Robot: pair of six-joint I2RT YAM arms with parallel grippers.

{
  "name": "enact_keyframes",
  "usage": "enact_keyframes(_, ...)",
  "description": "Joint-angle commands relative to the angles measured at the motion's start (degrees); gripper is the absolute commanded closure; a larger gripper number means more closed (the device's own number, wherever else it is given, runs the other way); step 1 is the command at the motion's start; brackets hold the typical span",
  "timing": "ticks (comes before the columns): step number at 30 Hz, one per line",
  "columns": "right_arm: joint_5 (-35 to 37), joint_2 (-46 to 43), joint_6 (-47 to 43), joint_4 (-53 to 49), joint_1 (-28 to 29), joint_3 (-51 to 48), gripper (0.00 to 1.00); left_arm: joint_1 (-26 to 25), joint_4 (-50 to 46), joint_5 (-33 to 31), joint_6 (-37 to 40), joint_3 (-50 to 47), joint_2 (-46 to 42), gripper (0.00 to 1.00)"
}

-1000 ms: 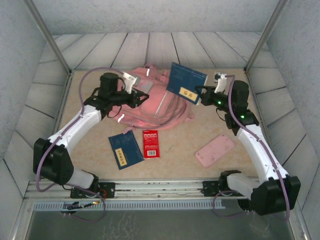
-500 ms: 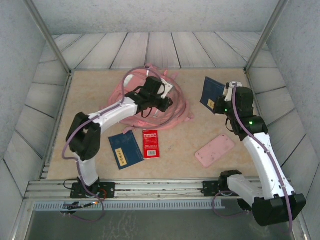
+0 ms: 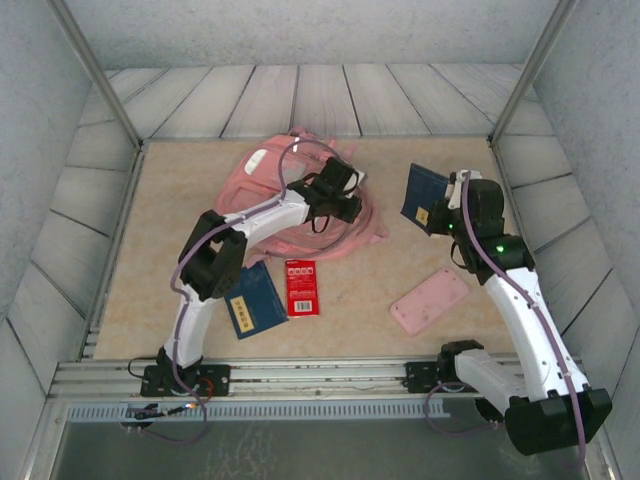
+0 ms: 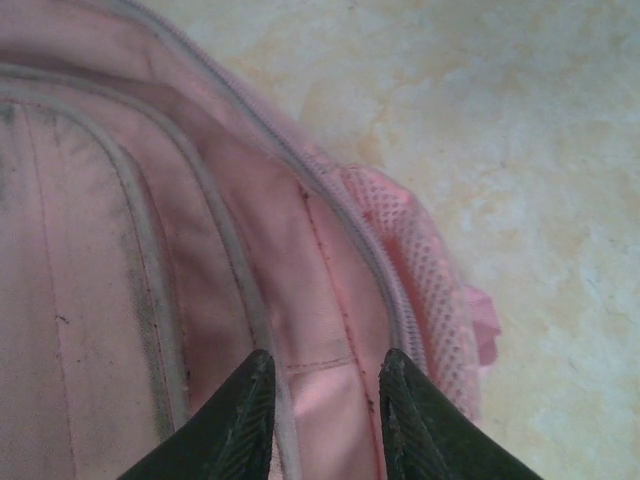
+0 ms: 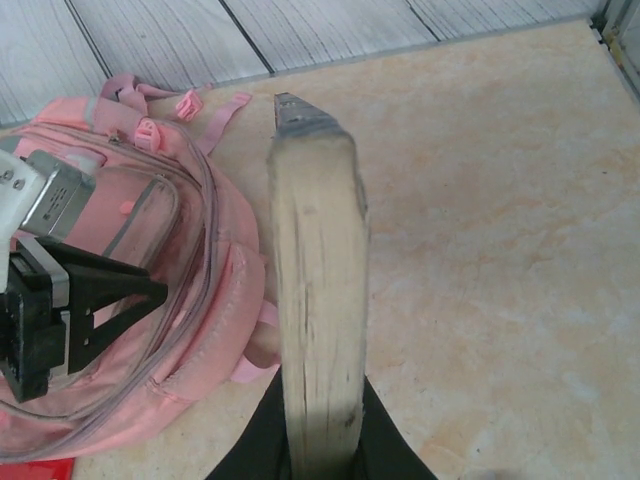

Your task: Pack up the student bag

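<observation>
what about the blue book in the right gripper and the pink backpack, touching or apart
Apart. The top view shows the blue book, held in the right gripper, to the right of the student bag with bare table between them.

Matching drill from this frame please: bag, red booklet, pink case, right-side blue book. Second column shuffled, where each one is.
1 student bag
2 right-side blue book
3 red booklet
4 pink case

A in the right gripper, off the table
B on the table beside the left-side blue book
C under the left gripper
D on the table by the right arm

Pairs: 1-C, 2-A, 3-B, 4-D
</observation>
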Motion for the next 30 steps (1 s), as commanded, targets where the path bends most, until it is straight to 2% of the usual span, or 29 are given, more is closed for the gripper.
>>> enact_keyframes(1, -0.5, -1.6, -0.1, 2.3, -0.1, -0.5, 1.0, -0.7, -2.7, -4.9, -2.3, 2.1, 1.8, 0.67)
enact_keyframes(10, -1.6, -1.8, 0.0, 3.4, -0.1, -1.8, 1.0, -2.1, -4.1, -9.5, 0.2, 6.7, 6.9, 0.65)
enact_keyframes(12, -1.8, -1.9, 0.0, 3.5, -0.1, -2.1, 1.0, -2.4, -5.8, -11.8, 0.2, 8.6, 8.5, 0.61)
enact_keyframes(23, -2.1, -3.0, 0.5, 4.3, -0.1, -3.7, 1.0, -4.6, -18.1, -29.3, 3.0, 20.1, 16.9, 0.61)
enact_keyframes(26, -2.6, -3.0, 0.9, 4.8, -0.1, -4.3, 1.0, -4.8, -19.8, -32.2, 2.3, 21.2, 17.6, 0.63)
enact_keyframes(30, -2.9, -2.9, 1.0, 5.3, -0.1, -4.9, 1.0, -4.7, -20.5, -33.0, 1.2, 21.2, 17.5, 0.66)
